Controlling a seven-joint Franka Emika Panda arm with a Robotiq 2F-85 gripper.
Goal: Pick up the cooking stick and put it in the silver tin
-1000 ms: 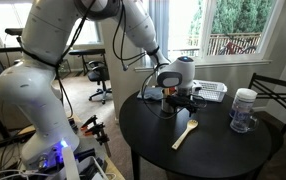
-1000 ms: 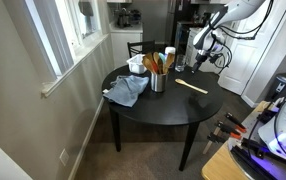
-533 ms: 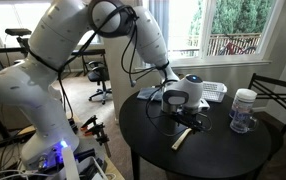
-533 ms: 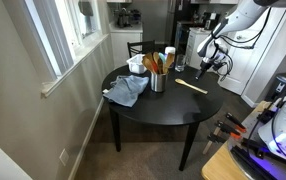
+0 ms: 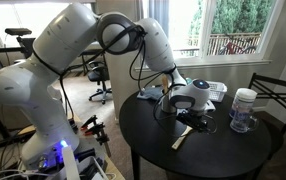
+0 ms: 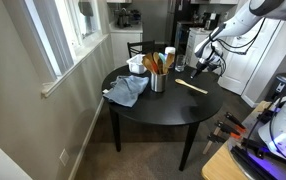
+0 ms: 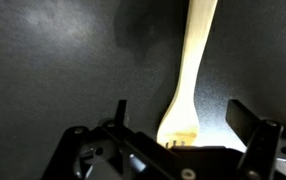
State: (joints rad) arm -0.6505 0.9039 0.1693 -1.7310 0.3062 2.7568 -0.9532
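In an exterior view, a crumpled blue cloth [image 6: 128, 90] lies at the left edge of the round black table [image 6: 168, 115]. Just right of it are a white basket [image 6: 135, 65] toward the back and the silver tin [image 6: 158, 82], which stands upright with orange-brown utensils [image 6: 153, 62] sticking out of its top. Right of the tin and apart from it, the cooking stick [image 6: 191, 86] lies flat on the tabletop. The gripper [image 6: 201, 68] hangs just above the stick's far end.

In an exterior view from another side, the white arm [image 5: 133, 40] bends down from the left over the table. Its gripper [image 5: 190, 113] is low over the upper end of the stick [image 5: 184, 135]. The arm partly hides the tin here. Behind the gripper to the right sits the slatted basket [image 5: 212, 92]. Further right stands a clear jar [image 5: 244, 110] with a white lid, and any marking on it is too small to read.

In the wrist view, the dark fingers [image 7: 120, 112] are spread wide. The pale stick [image 7: 188, 70] runs up the picture between them and widens toward the bottom. Neither finger touches the wood, so the gripper [image 7: 177, 105] straddles the stick without pinching it. No lettering shows on the stick.
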